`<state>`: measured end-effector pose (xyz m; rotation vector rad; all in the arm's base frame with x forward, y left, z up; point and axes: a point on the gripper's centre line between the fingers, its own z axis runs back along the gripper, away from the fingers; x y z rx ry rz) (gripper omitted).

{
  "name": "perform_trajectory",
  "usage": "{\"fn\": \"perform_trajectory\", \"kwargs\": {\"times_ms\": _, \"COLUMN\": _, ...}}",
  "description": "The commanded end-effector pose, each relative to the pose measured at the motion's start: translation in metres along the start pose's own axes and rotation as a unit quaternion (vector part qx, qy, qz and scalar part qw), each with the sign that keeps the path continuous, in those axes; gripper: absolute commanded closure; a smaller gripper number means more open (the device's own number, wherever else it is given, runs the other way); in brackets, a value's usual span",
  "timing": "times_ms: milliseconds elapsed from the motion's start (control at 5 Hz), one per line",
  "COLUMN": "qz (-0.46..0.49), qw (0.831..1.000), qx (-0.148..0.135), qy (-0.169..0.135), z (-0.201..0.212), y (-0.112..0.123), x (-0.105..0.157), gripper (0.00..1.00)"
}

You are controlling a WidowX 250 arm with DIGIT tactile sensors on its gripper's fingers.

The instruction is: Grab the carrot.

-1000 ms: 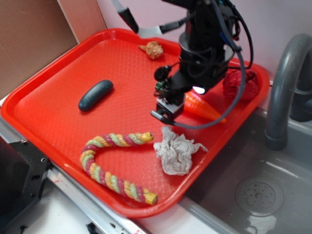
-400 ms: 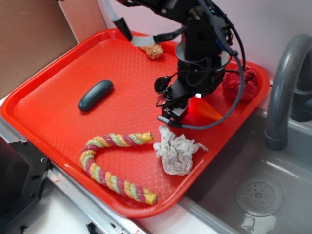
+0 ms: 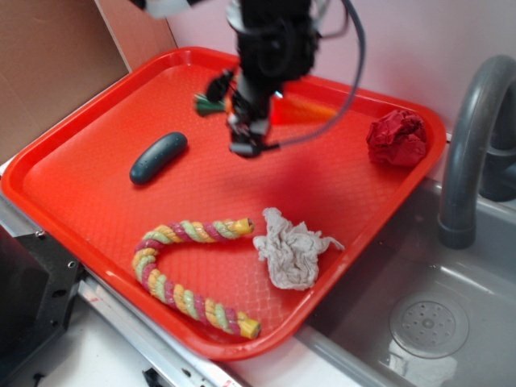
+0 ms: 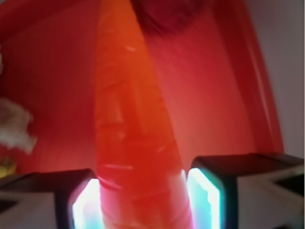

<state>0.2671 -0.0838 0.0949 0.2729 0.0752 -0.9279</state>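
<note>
One carrot (image 4: 136,143) sits clamped between the two fingers of the tool (image 3: 248,133), held above the red tray (image 3: 97,201), its orange tip sticking out to one side, green stem opposite.

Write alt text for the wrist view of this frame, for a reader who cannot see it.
Blurred close-up: the hand is shut on the orange carrot, which runs lengthwise up the picture between two dark fingers with glowing inner faces. Behind it lie the red tray, a dark red lump at the top and something pale at the left edge.
</note>
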Motion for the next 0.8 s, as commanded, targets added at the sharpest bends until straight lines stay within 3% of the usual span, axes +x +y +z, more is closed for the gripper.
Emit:
{"fn": "perform_trajectory", "kwargs": {"times_ms": 0, "qz": 0.254, "qw": 0.967, "qx": 0.005, "qy": -0.003, "z": 0.069, "y": 0.009, "x": -0.045, "gripper": 1.00}}
{"fn": "perform_trajectory", "kwargs": {"times_ms": 200, "qz": 0.374, "qw": 0.927, "qx": -0.012, "qy": 0.000, "z": 0.092, "y": 0.006, "x": -0.062, "gripper": 1.00}}
{"fn": "perform_trajectory", "kwargs": {"times_ms": 400, "qz": 0.417, "qw": 0.908, "qx": -0.022, "qy": -0.026, "z": 0.098, "y": -0.003, "x": -0.068, "gripper": 1.00}}
{"fn": "perform_trajectory", "kwargs": {"times_ms": 600, "qz": 0.426, "qw": 0.903, "qx": -0.038, "qy": -0.034, "z": 0.094, "y": -0.004, "x": -0.069, "gripper": 1.00}}
